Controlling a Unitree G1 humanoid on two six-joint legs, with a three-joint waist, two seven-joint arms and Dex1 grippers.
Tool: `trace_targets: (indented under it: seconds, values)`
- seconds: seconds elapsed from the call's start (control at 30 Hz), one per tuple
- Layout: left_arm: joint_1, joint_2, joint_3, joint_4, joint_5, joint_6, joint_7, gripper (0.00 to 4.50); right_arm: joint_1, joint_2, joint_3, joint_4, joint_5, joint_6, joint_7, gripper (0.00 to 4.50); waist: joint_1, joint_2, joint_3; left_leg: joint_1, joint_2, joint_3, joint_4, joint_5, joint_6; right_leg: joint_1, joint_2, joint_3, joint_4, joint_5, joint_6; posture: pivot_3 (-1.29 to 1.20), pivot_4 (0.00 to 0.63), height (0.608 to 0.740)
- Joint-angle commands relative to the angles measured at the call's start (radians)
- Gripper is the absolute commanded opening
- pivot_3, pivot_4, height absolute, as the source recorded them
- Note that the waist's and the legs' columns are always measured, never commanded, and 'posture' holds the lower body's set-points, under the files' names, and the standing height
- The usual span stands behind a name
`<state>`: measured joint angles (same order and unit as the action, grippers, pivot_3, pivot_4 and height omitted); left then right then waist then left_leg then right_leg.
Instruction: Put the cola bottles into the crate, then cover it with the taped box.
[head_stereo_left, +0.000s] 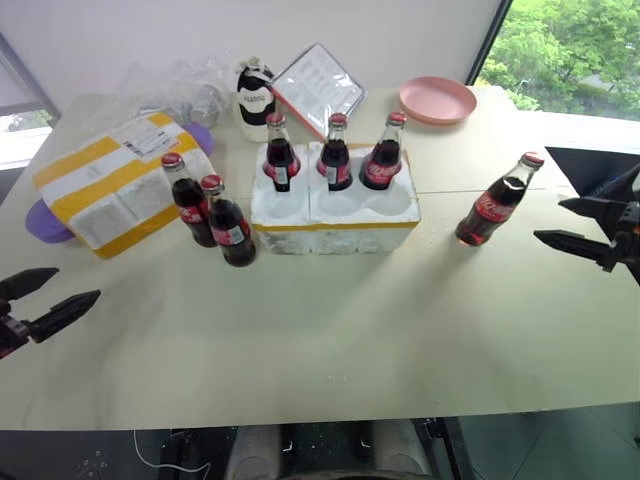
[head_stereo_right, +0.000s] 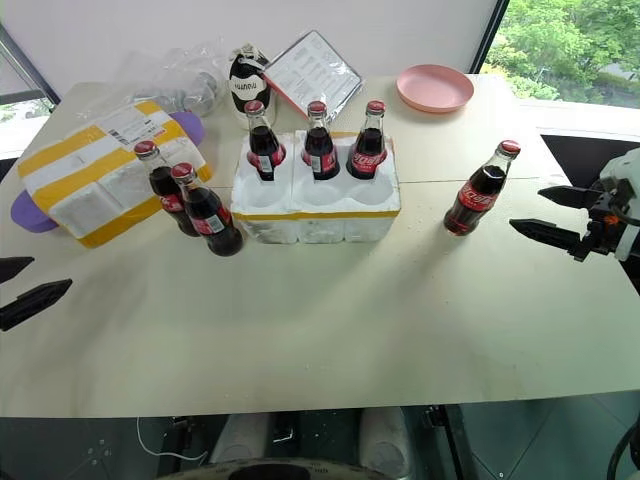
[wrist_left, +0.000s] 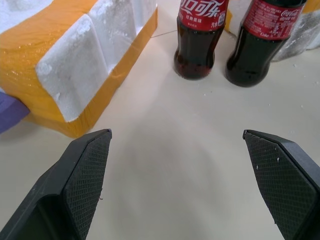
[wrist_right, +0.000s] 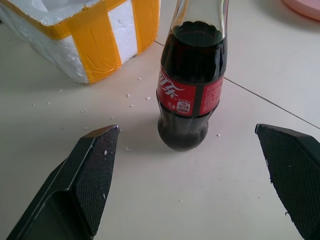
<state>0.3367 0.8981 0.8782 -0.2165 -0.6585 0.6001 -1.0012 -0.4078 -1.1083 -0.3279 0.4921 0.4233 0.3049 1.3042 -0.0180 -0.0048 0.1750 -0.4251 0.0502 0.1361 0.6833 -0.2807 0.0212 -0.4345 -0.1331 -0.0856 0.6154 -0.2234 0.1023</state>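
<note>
3 cola bottles (head_stereo_left: 335, 152) in crate (head_stereo_left: 335, 215), right gripper (head_stereo_left: 575, 222) spread near lone bottle (head_stereo_left: 498, 200)

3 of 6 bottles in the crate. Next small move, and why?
Probably ease the right gripper forward around the lone cola bottle to the crate's right. Its fingers are open, the bottle stands upright between them in the right wrist view, untouched, and the crate's front wells are free.
</note>
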Motion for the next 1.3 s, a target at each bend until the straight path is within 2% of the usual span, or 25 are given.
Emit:
trace_targets:
  seconds: [0.03, 0.47, 0.73, 0.8, 1.03, 1.2, 1.3]
  values:
    - [-0.014, 0.006, 0.009, -0.004, 0.004, -0.031, -0.007, 4.40, -0.010, -0.003, -0.029, 0.002, 0.005, -0.024, 0.000, 4.50, -0.001, 0.000, 0.000, 0.000, 0.000, 0.000, 0.000, 0.000, 0.000, 0.000, 0.000, 0.000, 0.000, 0.000, 0.000, 0.00, 0.150, 0.740]
    - [-0.060, 0.012, 0.002, -0.013, -0.054, 0.064, 0.013, 4.40, -0.011, -0.007, -0.028, 0.026, 0.007, -0.006, 0.006, 4.50, 0.000, 0.000, 0.000, 0.000, -0.001, 0.000, 0.000, 0.001, -0.001, 0.000, 0.000, 0.000, 0.000, 0.000, 0.000, 0.00, 0.150, 0.740]
    - [-0.094, -0.001, -0.040, -0.054, -0.097, 0.071, -0.001, 4.40, -0.023, -0.054, -0.069, -0.088, 0.080, 0.104, 0.046, 4.50, 0.000, 0.000, 0.000, 0.000, -0.001, 0.000, 0.000, 0.001, -0.002, 0.000, 0.000, 0.000, 0.001, 0.000, 0.000, 0.00, 0.150, 0.740]
    - [-0.108, 0.009, -0.058, -0.067, -0.116, 0.079, -0.010, 4.40, -0.008, -0.072, -0.086, -0.148, 0.114, 0.156, 0.065, 4.50, 0.002, 0.000, 0.000, 0.000, -0.001, 0.000, 0.000, 0.001, -0.002, 0.000, 0.000, 0.000, 0.001, 0.000, 0.000, 0.00, 0.150, 0.740]
    - [-0.212, 0.035, -0.149, -0.105, -0.157, 0.096, -0.015, 4.40, 0.118, -0.105, -0.215, -0.546, 0.331, 0.425, 0.109, 4.50, 0.006, 0.000, 0.000, 0.000, 0.000, -0.001, 0.000, 0.000, 0.000, 0.001, 0.000, 0.000, 0.002, 0.000, 0.000, 0.00, 0.150, 0.740]
    - [-0.311, 0.038, -0.242, -0.114, -0.145, 0.081, 0.013, 4.40, 0.063, -0.076, -0.244, -0.757, 0.556, 0.598, 0.011, 4.50, 0.005, 0.000, 0.000, 0.001, 0.000, -0.001, 0.000, 0.000, 0.000, 0.001, 0.000, 0.000, 0.002, 0.000, 0.000, 0.00, 0.150, 0.740]
    - [-0.403, 0.029, -0.303, -0.041, -0.109, 0.056, 0.043, 4.40, 0.048, -0.051, -0.224, -0.824, 0.611, 0.625, -0.048, 4.50, 0.007, -0.001, -0.001, 0.001, 0.000, -0.002, 0.000, 0.000, 0.000, 0.001, 0.000, 0.000, 0.002, 0.000, 0.000, 0.00, 0.150, 0.740]
